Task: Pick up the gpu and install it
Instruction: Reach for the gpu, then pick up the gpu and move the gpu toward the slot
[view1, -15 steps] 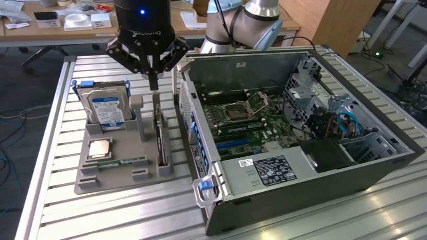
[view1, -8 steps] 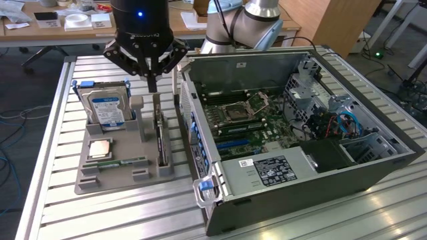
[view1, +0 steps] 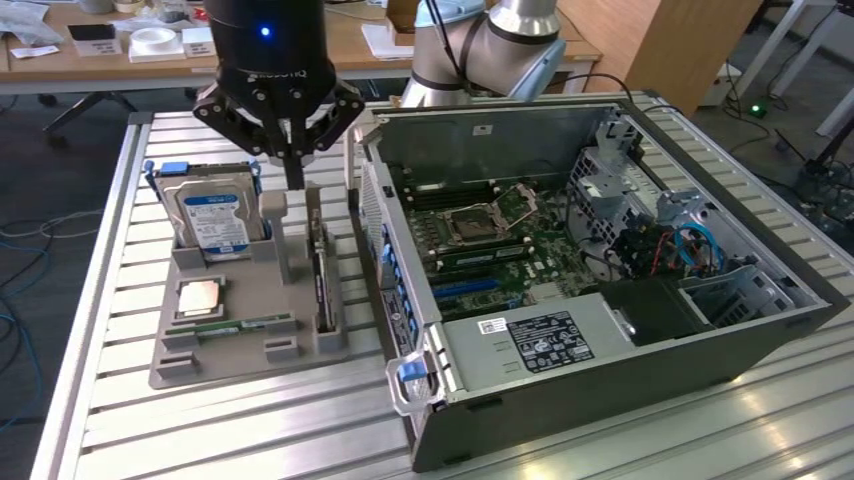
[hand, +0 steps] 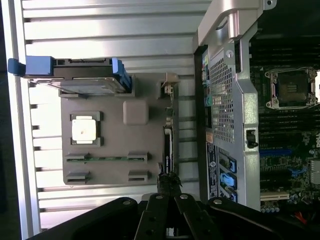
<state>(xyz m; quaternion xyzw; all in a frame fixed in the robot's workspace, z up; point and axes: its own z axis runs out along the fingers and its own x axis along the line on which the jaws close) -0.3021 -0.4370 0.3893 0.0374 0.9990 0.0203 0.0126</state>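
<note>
The gripper (view1: 291, 178) hangs with its fingers pressed together and nothing between them, low over the grey holder (view1: 254, 345) on the slatted metal table (view1: 200, 430). In the wrist view its tips (hand: 168, 181) sit at one end of the gpu (hand: 169, 145); whether they touch the card's top edge is hard to tell. The gpu (view1: 322, 275) stands on edge in the long slot along the holder's side nearest the computer case (view1: 601, 390). That side runs just beside the case's rear panel (hand: 225, 100), leaving only a narrow strip of table between them. On the holder's other sides the table lies bare out to its rim. The holder also carries a hard drive (view1: 214, 215) with blue side rails, upright in its end slot. A square processor (view1: 200, 297) lies flat in a recess, and a narrow memory stick (view1: 247, 325) lies in a groove beside it. The case lies open upward, showing a motherboard with an open processor socket (view1: 483, 220), blue cables (view1: 694, 245) and a labelled power supply (view1: 534, 340).
</note>
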